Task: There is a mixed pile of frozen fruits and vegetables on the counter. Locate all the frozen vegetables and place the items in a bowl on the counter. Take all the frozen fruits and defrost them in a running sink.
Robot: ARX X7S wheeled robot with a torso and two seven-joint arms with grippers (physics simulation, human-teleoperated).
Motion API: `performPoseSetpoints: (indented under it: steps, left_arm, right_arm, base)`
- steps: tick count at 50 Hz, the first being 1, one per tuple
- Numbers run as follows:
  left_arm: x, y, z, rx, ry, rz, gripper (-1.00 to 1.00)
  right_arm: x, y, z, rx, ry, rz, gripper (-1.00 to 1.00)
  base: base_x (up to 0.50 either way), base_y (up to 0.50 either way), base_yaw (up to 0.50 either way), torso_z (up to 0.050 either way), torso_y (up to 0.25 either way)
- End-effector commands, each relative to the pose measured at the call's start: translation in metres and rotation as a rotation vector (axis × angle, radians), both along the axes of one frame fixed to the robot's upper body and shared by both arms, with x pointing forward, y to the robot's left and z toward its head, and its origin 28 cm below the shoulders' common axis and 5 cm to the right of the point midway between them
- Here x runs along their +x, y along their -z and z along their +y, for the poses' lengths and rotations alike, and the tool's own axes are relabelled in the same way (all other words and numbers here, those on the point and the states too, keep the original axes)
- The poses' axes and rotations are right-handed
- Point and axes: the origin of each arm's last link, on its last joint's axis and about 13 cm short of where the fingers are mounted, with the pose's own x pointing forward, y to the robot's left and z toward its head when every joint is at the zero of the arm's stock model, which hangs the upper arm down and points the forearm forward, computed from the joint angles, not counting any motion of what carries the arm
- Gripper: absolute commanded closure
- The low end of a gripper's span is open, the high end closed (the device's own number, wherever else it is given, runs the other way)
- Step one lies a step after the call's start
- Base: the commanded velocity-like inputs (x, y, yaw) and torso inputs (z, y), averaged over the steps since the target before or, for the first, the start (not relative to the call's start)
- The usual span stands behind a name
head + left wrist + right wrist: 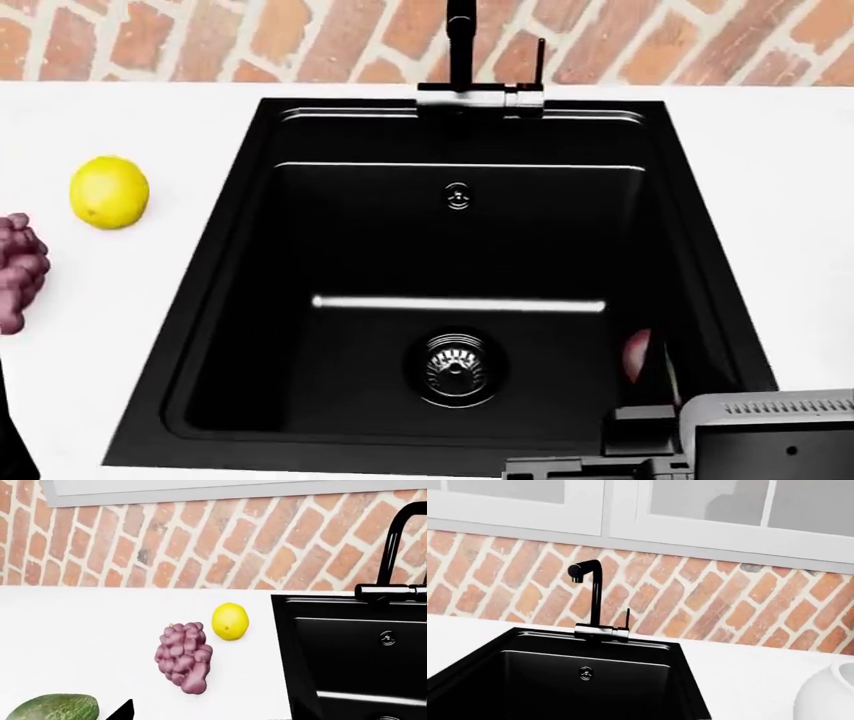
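Tool state on either arm you cannot tell; only the right arm's housing [767, 435] shows, at the sink [334, 250] rim's 5 o'clock. Grapes [183, 656] lie on the surface [80, 640], lemon [230, 621] at their 1 o'clock. Come down over the bunch's middle, close gently, then carry it into the sink.

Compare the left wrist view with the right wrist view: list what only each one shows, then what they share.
Only the left wrist view shows the lemon, the grapes beside it, and the green avocado at the picture's edge, all resting on the counter. Only the right wrist view shows the white bowl and the cabinet doors above the wall. Both show the black sink, its tap, the counter and the brick wall.
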Motion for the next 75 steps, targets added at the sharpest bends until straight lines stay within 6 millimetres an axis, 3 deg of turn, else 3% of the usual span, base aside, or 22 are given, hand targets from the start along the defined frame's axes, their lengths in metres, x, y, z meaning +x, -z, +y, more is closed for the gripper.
performPoseSetpoints:
  steps: [1, 20, 25, 29, 32, 44, 56, 66, 67, 71, 75]
  left_arm:
    - [0.000, 0.001, 0.001, -0.018, 0.017, -0.009, -1.00]
    - [0.001, 0.001, -0.002, -0.010, 0.021, -0.007, -1.00]
    - [0.001, -0.001, -0.001, -0.013, 0.014, -0.011, -1.00]
    - [0.000, -0.002, 0.000, -0.010, 0.012, -0.012, -1.00]
    - [0.000, -0.001, 0.000, -0.006, 0.010, -0.011, -1.00]
    - [-0.002, -0.003, 0.003, -0.009, 0.000, -0.017, -1.00]
    - [-0.002, -0.002, 0.004, -0.008, -0.003, -0.016, -1.00]
    - [-0.001, -0.001, 0.003, -0.009, -0.006, -0.013, -1.00]
    - [-0.002, -0.002, 0.003, -0.009, -0.006, -0.013, -1.00]
    - [-0.002, -0.002, 0.003, -0.009, -0.005, -0.013, -1.00]
    - [-0.001, -0.001, 0.002, -0.001, -0.002, -0.011, -1.00]
  right_arm:
    - [0.002, 0.001, -0.004, 0.008, 0.016, -0.001, 1.00]
    - [0.003, 0.006, -0.002, -0.012, 0.006, 0.035, 1.00]
    - [0.017, -0.003, -0.003, 0.019, 0.013, 0.078, 1.00]
    - [0.042, -0.007, -0.004, 0.029, -0.021, 0.190, 1.00]
    - [0.063, 0.002, -0.007, -0.018, -0.005, 0.277, 1.00]
    - [0.119, 0.039, 0.004, 0.020, -0.029, 0.517, 1.00]
    - [0.129, 0.085, 0.004, 0.011, -0.006, 0.641, 1.00]
    - [0.128, 0.073, 0.003, 0.018, -0.009, 0.618, 1.00]
    - [0.128, 0.072, 0.003, 0.018, -0.009, 0.616, -1.00]
    - [0.123, 0.056, 0.003, 0.020, -0.006, 0.556, -1.00]
    - [0.113, 0.026, 0.004, 0.032, -0.012, 0.443, -1.00]
  base:
    - [0.49, 0.15, 0.00, 0.000, 0.000]
    - [0.49, 0.14, 0.00, 0.000, 0.001]
    - [0.07, 0.03, 0.00, 0.000, 0.002]
    - [0.00, 0.00, 0.00, 0.000, 0.000]
    - [0.00, 0.00, 0.00, 0.000, 0.000]
    - [0.00, 0.00, 0.00, 0.000, 0.000]
    - [0.00, 0.00, 0.00, 0.000, 0.000]
    - [0.00, 0.00, 0.00, 0.000, 0.000]
    - [0.00, 0.00, 0.00, 0.000, 0.000]
    - [0.00, 0.00, 0.00, 0.000, 0.000]
    - [0.00, 0.00, 0.00, 0.000, 0.002]
